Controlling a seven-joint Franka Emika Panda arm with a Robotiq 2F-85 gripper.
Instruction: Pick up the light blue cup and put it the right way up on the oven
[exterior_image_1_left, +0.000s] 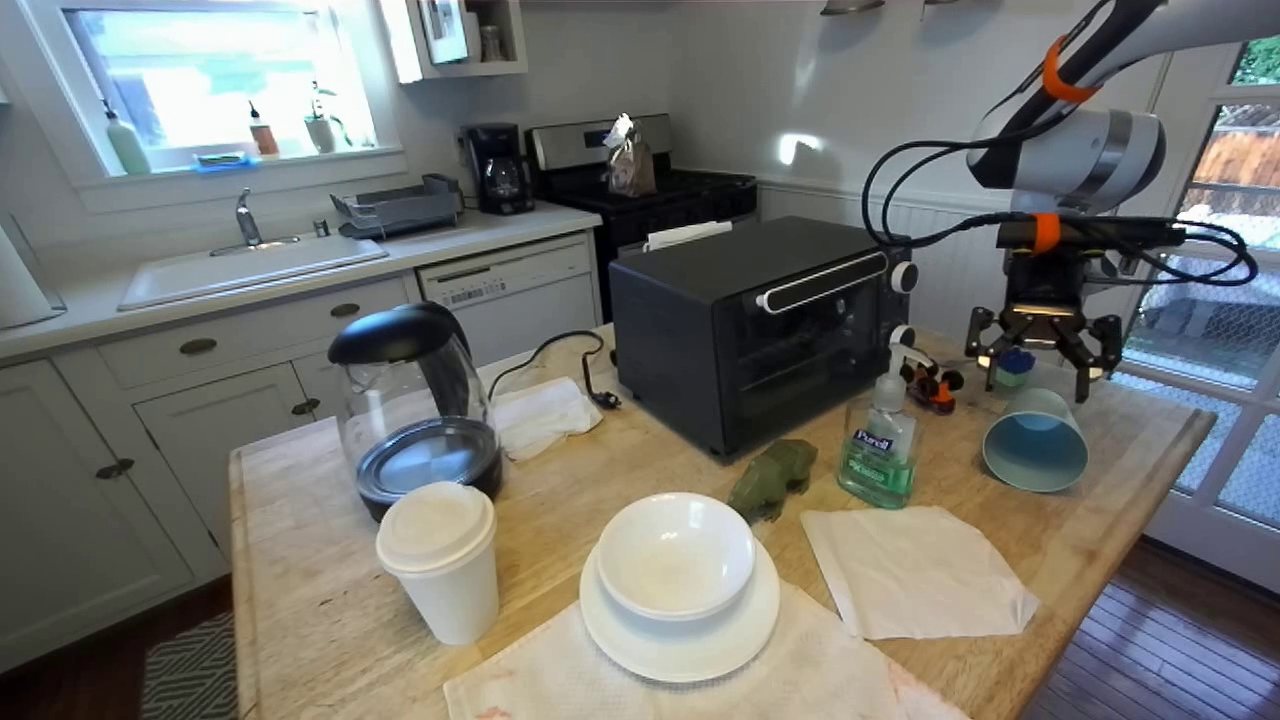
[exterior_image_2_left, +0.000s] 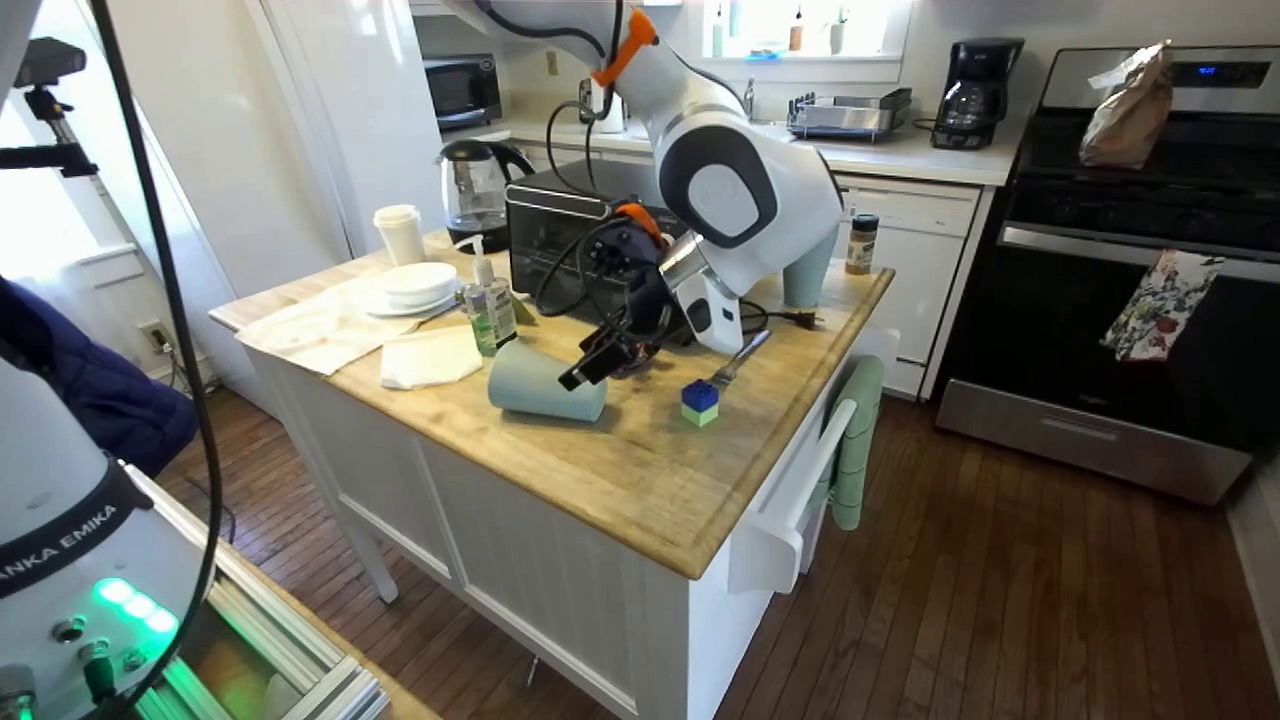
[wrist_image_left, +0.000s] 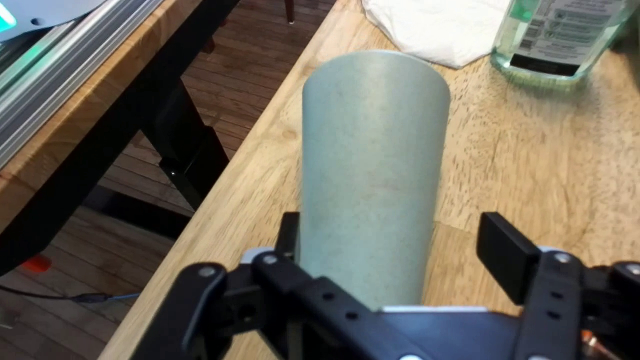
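One light blue cup (exterior_image_1_left: 1036, 445), plain, slightly tapered, lying on its side on the wooden table (exterior_image_2_left: 620, 465) in both exterior views; clock places that follow are read from it in an exterior view where its mouth turns toward 6 o'clock; one black gripper (exterior_image_1_left: 1034, 385), at 12 o'clock, pointing down at the cup's base end, its jaws set wide; in the wrist view the cup shows between its fingers (wrist_image_left: 505, 252), the one at 8 o'clock just beside the cup's wall, touching or not cannot be told, the one at 4 o'clock well apart with bare wood between; one oven (exterior_image_1_left: 760, 345), black, with glass door and silver handle, on the table at 10 o'clock, apart from the cup; one pump bottle (exterior_image_1_left: 880, 465), labelled Purell, at 9 o'clock; one white napkin (exterior_image_1_left: 920, 575), flat, between 7 and 8 o'clock; one block (exterior_image_1_left: 1014, 368), blue and green, near 12 o'clock; one toy (exterior_image_1_left: 935, 388), orange and black, at 10 o'clock; one animal figure (exterior_image_1_left: 775, 480), green, between 8 and 9 o'clock, in front of the oven; one white bowl (exterior_image_1_left: 678, 560), upright, on a white plate (exterior_image_1_left: 680, 655), at 8 o'clock; one paper cup (exterior_image_1_left: 455, 590), white, lidded, upright, between 8 and 9 o'clock, well apart; one kettle (exterior_image_1_left: 425, 455), clear sides, black lid, at 9 o'clock, near the paper cup.
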